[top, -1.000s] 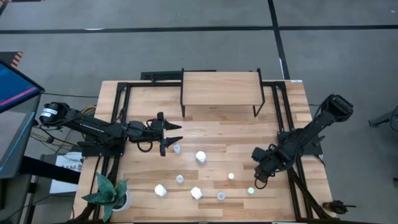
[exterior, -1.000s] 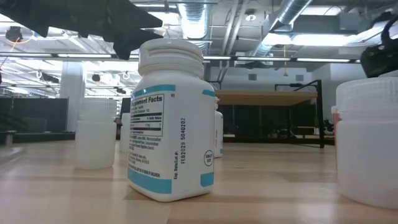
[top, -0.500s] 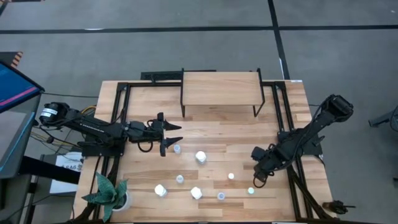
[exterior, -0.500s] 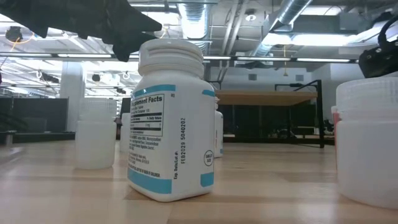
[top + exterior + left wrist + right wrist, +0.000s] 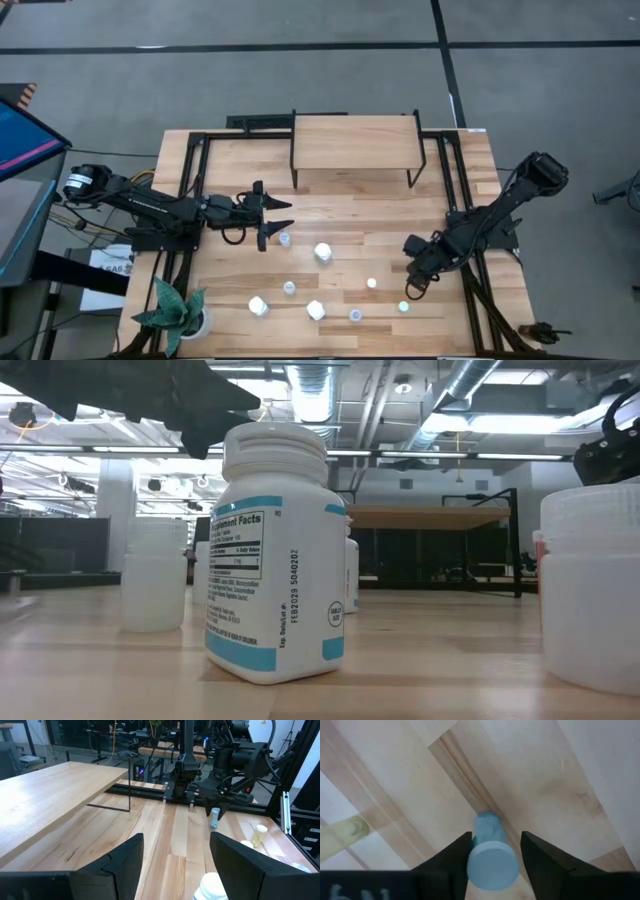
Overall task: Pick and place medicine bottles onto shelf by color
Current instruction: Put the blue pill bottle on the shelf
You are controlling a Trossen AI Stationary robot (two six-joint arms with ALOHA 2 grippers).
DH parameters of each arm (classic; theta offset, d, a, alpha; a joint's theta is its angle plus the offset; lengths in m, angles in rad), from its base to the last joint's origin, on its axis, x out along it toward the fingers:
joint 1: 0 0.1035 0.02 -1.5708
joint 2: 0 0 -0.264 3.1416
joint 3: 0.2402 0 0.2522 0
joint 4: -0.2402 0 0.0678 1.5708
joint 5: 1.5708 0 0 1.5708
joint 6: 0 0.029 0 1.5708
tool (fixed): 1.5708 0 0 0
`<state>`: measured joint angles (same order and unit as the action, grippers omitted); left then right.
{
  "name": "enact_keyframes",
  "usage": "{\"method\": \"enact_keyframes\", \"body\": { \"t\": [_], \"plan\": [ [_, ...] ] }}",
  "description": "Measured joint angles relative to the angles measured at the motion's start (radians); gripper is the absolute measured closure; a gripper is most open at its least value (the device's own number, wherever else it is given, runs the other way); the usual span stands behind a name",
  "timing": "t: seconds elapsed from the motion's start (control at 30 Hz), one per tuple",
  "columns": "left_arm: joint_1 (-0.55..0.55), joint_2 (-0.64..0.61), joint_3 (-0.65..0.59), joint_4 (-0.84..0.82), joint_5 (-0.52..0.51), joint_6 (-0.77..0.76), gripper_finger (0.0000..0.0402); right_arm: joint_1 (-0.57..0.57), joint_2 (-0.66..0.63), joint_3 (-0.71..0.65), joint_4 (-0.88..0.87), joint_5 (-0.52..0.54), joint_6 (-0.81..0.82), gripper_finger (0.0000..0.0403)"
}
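Note:
The light-wood shelf (image 5: 355,145) stands on black legs at the table's far middle. Several medicine bottles stand on the tabletop: larger white ones (image 5: 323,251) (image 5: 257,305) (image 5: 316,310), and small ones with pale-blue (image 5: 285,239), whitish (image 5: 371,284) and green (image 5: 404,306) caps. My left gripper (image 5: 283,215) is open and empty, just beside the pale-blue-capped bottle at left centre. My right gripper (image 5: 412,282) is at the right, closing on a small pale-blue-capped bottle (image 5: 490,852). My right gripper has the small bottle between its two fingers, which stand on either side of its capped upper end (image 5: 492,862). The fingers point down from above. In the left wrist view the bottle (image 5: 214,817) stands upright between the fingers, on the tabletop.
A potted plant (image 5: 172,310) stands at the near left corner. Black frame rails run along both table sides. In the low view a white bottle with a blue label (image 5: 270,560) stands close to the camera, with other white bottles (image 5: 155,575) (image 5: 590,590) beside it.
My right gripper has closed partway with the pale-blue-capped bottle still between its fingers.

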<state>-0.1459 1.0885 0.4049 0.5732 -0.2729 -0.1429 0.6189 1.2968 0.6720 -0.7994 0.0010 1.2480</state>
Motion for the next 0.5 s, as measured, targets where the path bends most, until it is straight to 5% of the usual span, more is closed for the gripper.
{"method": "enact_keyframes", "body": {
  "t": [0.23,0.5],
  "plan": [
    [0.0,0.0,0.0,0.0,0.0,0.0,0.0182,0.0,-0.009,0.0,-0.001,-0.008,-0.001,0.0299],
    [0.0,0.0,0.0,0.0,0.0,0.0,0.0182,-0.023,-0.056,0.109,-0.013,-0.005,-0.16,0.0302]
  ]
}}
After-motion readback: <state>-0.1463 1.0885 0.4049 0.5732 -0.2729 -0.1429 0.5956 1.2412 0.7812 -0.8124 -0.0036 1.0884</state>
